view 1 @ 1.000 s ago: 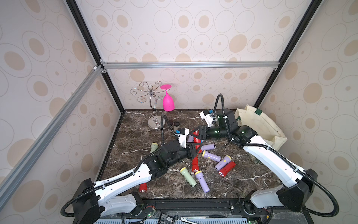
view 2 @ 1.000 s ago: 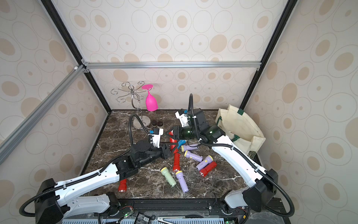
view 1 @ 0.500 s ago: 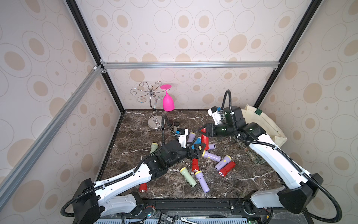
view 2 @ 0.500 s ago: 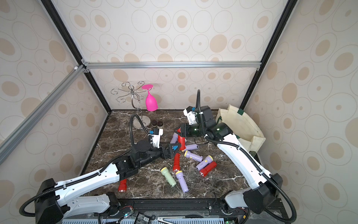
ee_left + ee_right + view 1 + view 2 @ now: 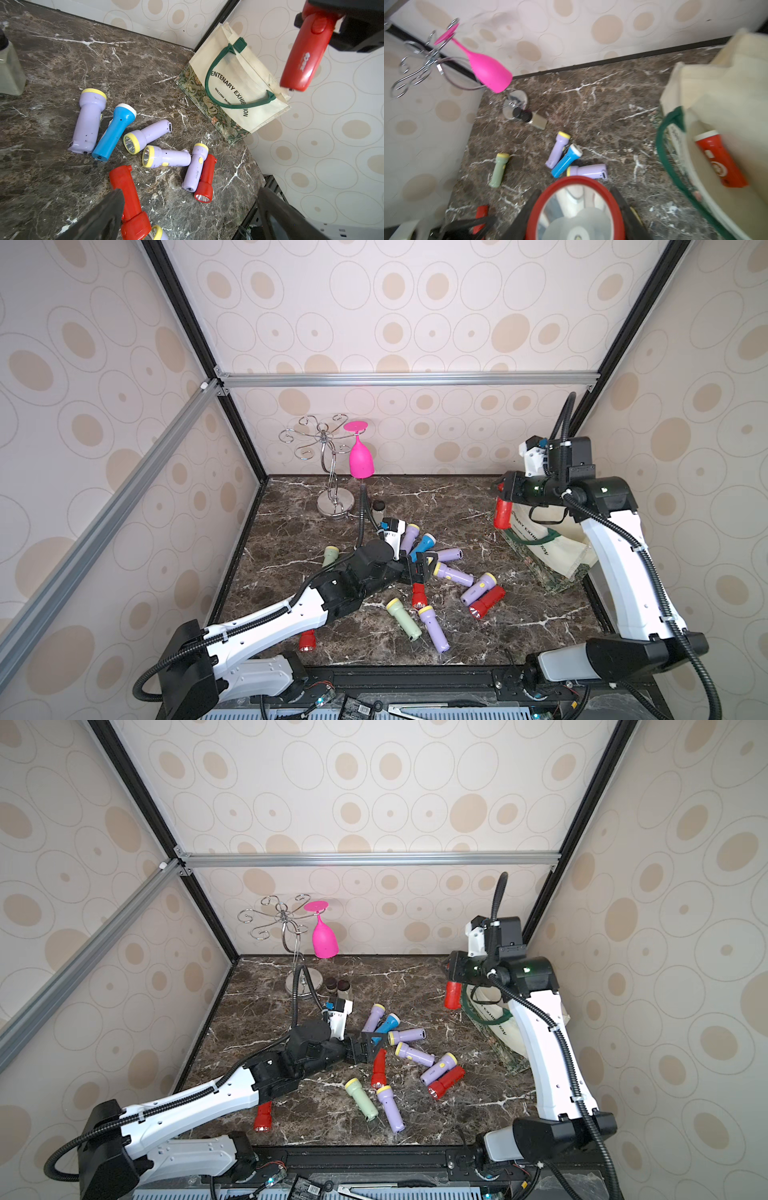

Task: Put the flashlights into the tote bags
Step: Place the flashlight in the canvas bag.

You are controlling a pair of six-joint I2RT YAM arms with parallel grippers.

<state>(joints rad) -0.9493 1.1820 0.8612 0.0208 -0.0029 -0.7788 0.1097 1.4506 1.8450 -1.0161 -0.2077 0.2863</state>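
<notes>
At frame right, the right gripper (image 5: 506,494) is clamped on a red flashlight (image 5: 501,514) near the top edge of the bag (image 5: 557,549). Mid-frame, the left gripper (image 5: 424,568), jaws apart, hovers above loose flashlights (image 5: 453,574) on the worktop (image 5: 436,502).

Dark marble tabletop (image 5: 436,497), cream tote bag (image 5: 552,556) sitting at one corner. Loose flashlights (image 5: 455,575) lying scattered near the bag, a blue one (image 5: 423,544) in the mix. Two jars (image 5: 338,988) and a chrome glass rack (image 5: 335,502) stand well away from it.
</notes>
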